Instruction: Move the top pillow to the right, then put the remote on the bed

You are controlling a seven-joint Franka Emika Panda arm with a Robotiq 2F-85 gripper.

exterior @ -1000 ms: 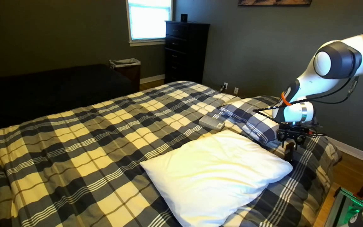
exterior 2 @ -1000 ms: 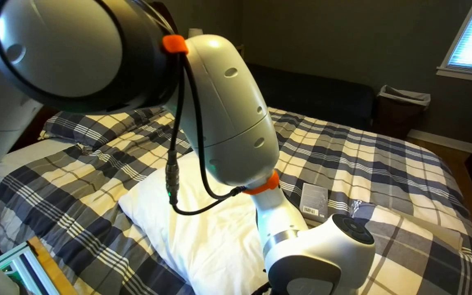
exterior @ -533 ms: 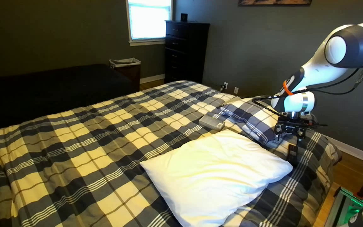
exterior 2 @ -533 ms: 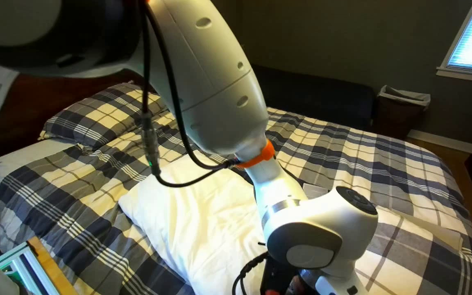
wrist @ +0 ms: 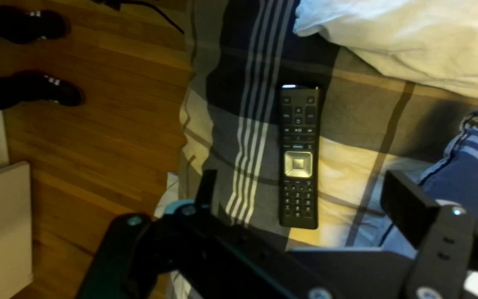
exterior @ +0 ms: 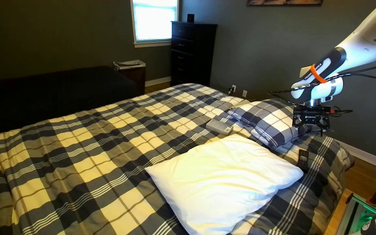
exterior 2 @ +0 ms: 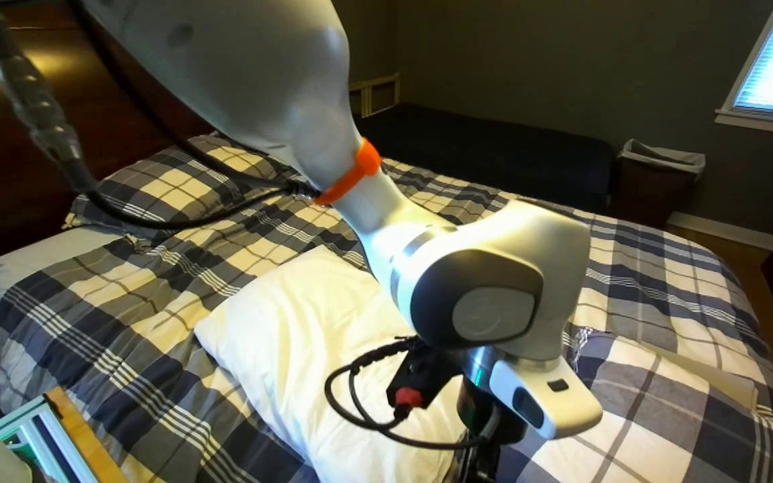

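The remote (exterior: 303, 159) lies flat on the bed (exterior: 86, 156), near the edge, beside a corner of the white pillow. In the wrist view the black remote (wrist: 298, 199) lies face up on the comforter. The top pillow, in plaid (exterior: 269, 117), lies on the bed beyond the white pillow; it also shows in an exterior view (exterior 2: 661, 416) and at the right of the wrist view (wrist: 471, 166). My gripper (exterior: 310, 131) is open and empty, above the remote and apart from it. In the wrist view its fingers (wrist: 301, 178) stand wide apart.
A plain white pillow (exterior: 224, 182) lies flat on the bed; it shows in the wrist view (wrist: 409, 41). A grey box (exterior: 219, 127) sits beside the plaid pillow. Another plaid pillow (exterior 2: 165, 191) lies by the headboard. A person's shoes (wrist: 56, 89) are on the wooden floor.
The gripper was low around the remote a second ago. It has opened, risen and drawn back, and the remote now lies flat on the bed. The pillows have not moved.
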